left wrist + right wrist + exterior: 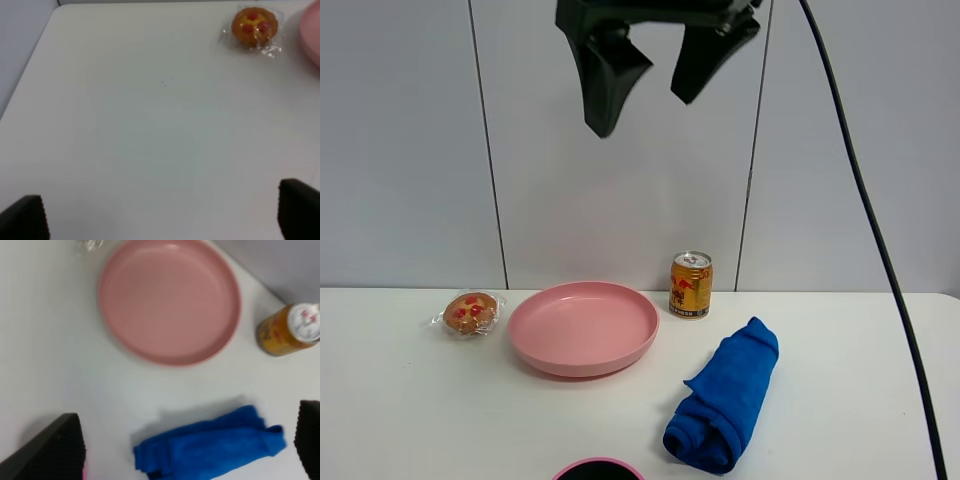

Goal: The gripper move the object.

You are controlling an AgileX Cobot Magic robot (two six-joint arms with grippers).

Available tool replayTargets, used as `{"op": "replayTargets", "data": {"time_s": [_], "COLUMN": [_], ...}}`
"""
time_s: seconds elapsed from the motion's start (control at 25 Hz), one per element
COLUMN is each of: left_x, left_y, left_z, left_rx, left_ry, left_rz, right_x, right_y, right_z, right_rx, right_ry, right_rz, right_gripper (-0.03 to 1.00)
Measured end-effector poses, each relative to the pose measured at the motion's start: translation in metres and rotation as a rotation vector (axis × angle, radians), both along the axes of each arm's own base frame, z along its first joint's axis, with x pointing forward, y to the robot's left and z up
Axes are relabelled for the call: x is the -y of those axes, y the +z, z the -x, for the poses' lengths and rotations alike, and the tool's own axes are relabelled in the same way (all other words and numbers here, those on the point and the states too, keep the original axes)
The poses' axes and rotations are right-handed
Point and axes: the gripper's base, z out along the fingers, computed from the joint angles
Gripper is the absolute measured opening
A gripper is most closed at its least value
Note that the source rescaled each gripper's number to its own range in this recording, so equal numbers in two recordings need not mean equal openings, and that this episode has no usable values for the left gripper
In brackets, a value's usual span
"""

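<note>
The wrapped pastry (470,313), golden-brown with red jam spots, lies on the white table left of the pink plate (525,330). In the left wrist view the pastry (254,26) lies far ahead of the open, empty left gripper (160,220), whose fingertips (22,217) stand wide apart above bare table. The right gripper (640,75) hangs high above the plate, open and empty. In the right wrist view it (185,445) looks down on the plate (107,305); only a scrap of the pastry's wrap (89,244) shows at the frame edge.
A gold drink can (690,285) stands behind the plate's right side. A rolled blue cloth (725,395) lies right of the plate. A dark round thing with a pink rim (598,468) sits at the table's front edge. A black cable (880,250) hangs on the right.
</note>
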Motion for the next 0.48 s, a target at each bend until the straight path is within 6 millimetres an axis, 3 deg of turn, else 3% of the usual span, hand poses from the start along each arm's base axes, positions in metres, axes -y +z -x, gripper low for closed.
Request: {"op": "replayTargets", "data": {"time_s": [0.08,0.24,0.48], "left_x": [0.000,0.000,0.000], "left_y": [0.000,0.000,0.000], "left_z": [0.000,0.000,0.000], "left_rx": [0.000,0.000,0.000], "left_ry": [0.000,0.000,0.000], "left_rz": [0.000,0.000,0.000], "right_x": [0.017,0.061,0.125], "right_y": [-0.019,-0.030,-0.028], "right_z": [0.013,0.044,0.089], "right_rx": [-0.029,-0.044,0.001], "right_ry": [0.015,-0.015,-0.120], "right_rz": [-0.036,-0.153,-0.269], "right_gripper": [0.87,0.87,0.87]}}
